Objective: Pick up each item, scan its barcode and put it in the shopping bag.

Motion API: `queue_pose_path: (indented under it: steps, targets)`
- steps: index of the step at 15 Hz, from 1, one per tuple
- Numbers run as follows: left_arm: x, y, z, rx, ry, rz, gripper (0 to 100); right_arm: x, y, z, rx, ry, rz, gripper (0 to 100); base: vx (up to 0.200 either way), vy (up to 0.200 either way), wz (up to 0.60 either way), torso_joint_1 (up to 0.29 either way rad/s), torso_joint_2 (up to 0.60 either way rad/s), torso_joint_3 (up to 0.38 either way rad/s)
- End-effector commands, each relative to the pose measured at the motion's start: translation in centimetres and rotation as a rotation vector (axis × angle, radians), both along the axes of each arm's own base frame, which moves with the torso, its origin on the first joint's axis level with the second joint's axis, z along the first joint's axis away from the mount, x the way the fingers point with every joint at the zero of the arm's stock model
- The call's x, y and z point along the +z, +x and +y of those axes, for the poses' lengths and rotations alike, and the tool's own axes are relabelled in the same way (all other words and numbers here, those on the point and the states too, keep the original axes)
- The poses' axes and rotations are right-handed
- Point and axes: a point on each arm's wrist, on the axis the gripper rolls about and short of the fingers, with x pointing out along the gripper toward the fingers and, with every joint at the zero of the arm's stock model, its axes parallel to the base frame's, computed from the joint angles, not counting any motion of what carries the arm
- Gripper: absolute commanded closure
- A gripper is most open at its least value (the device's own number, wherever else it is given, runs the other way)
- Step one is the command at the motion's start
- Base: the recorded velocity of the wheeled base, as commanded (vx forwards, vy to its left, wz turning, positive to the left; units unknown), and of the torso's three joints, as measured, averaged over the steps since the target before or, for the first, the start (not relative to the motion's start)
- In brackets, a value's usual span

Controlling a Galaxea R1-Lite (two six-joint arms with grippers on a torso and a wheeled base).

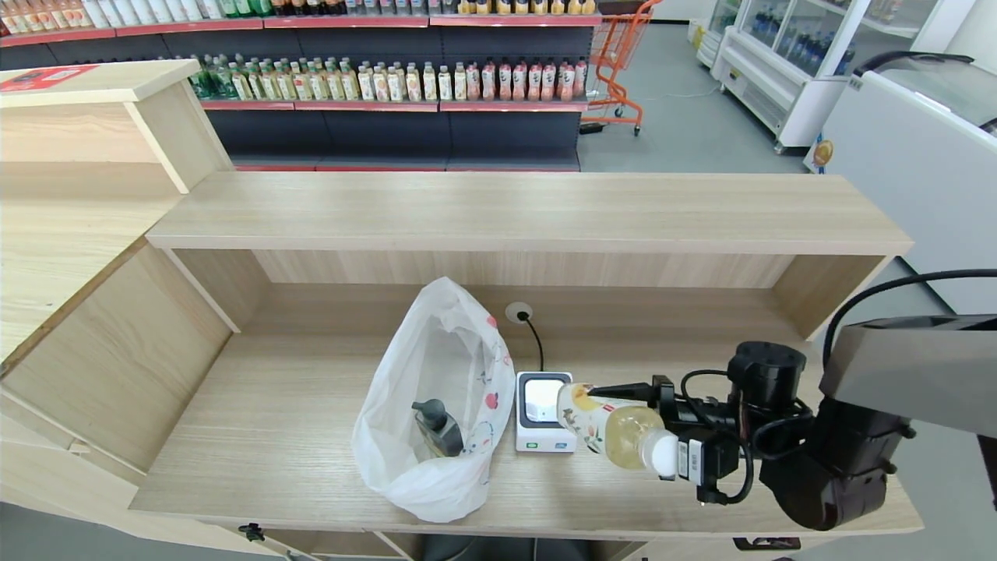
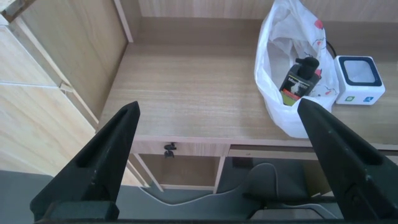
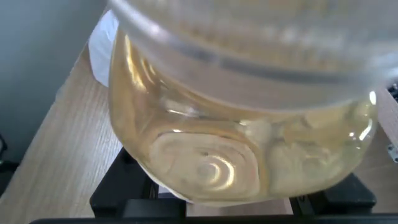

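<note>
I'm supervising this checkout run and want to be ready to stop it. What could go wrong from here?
The bottle lies sideways in the right claw by the scanner; it may slip or knock the scanner. The bag sags at the mouth, with a pump bottle inside, so the drop could catch the rim or hit it.
</note>
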Motion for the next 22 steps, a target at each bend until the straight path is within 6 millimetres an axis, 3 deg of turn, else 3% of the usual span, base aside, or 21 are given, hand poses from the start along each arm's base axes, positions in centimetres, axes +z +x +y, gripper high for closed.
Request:
queue_pose_path:
  steps: [1, 2, 8, 13, 16, 22]
  targets:
    - [0.0, 0.0, 0.0, 0.001, 0.000, 0.000, 0, 3.1, -1.0, -1.6, -0.027, 0.003, 0.007, 100, 0.000, 0.000, 0.00, 0.000, 0.00, 0.000]
    - [0.0, 0.0, 0.0, 0.001, 0.000, 0.000, 0, 3.7, -1.5, -2.4, -0.048, -0.009, 0.058, 100, 0.000, 0.000, 0.00, 0.000, 0.00, 0.000]
    - [0.0, 0.0, 0.0, -0.001, 0.000, 0.000, 0, 7.0, -8.7, -7.2, -0.102, -0.022, 0.480, 100, 0.000, 0.000, 0.00, 0.000, 0.00, 0.000]
    - [0.0, 0.0, 0.0, 0.001, 0.000, 0.000, 0, 8.7, -12.5, -10.5, -0.241, 0.034, 0.657, 100, 0.000, 0.000, 0.00, 0.000, 0.00, 0.000]
    - [0.0, 0.0, 0.0, -0.001, 0.000, 0.000, 0, 9.1, -12.5, -11.3, -0.300, 0.088, 0.758, 100, 0.000, 0.000, 0.00, 0.000, 0.00, 0.000]
    - [0.0, 0.0, 0.0, 0.001, 0.000, 0.000, 0, 11.9, -11.2, -11.6, -0.395, 0.190, 0.951, 100, 0.000, 0.000, 0.00, 0.000, 0.00, 0.000]
